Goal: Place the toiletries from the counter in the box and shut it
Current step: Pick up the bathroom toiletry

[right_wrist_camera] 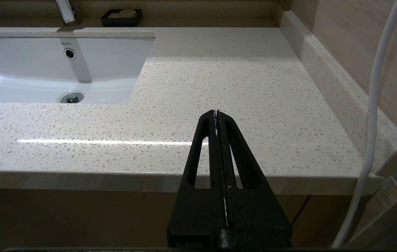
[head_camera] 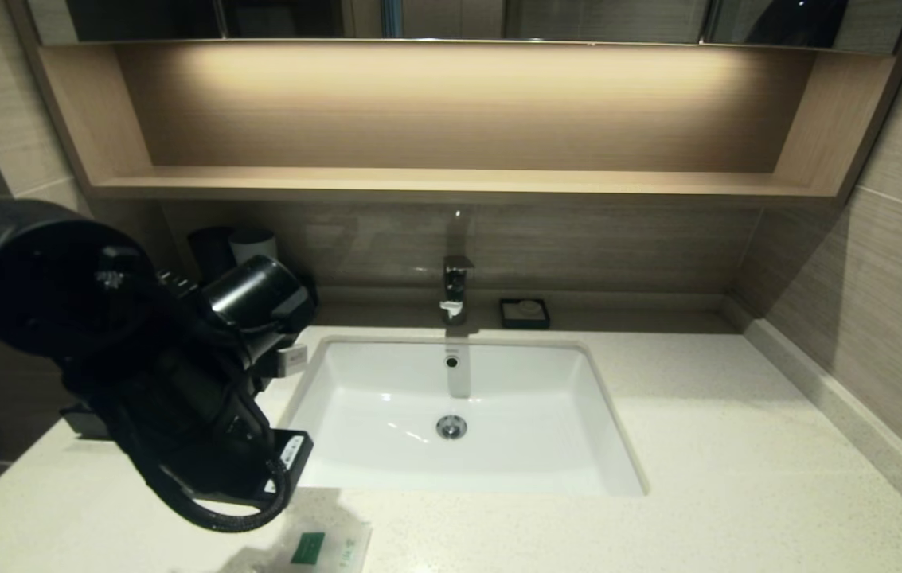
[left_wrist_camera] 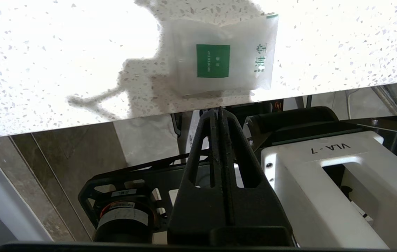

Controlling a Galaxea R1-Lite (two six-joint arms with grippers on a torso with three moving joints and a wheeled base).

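Note:
One of the toiletries, a flat white sachet [left_wrist_camera: 221, 57] with a green square label, lies on the speckled counter [head_camera: 697, 446] close to its front edge, in front of the sink's left part; in the head view the sachet [head_camera: 325, 549] shows at the bottom. My left gripper [left_wrist_camera: 218, 109] is shut and empty, its tips by the counter's front edge just short of the sachet. My left arm [head_camera: 124, 350] fills the left of the head view and hides the box. My right gripper [right_wrist_camera: 217, 112] is shut and empty over the counter's front edge, right of the sink.
A white inset sink [head_camera: 554, 446] with a tap [head_camera: 454, 290] sits mid-counter. A small black soap dish [head_camera: 525, 313] stands behind it. Two cups [head_camera: 251, 241] stand at the back left. A wooden wall shelf [head_camera: 451, 183] runs above. A side wall borders the counter's right.

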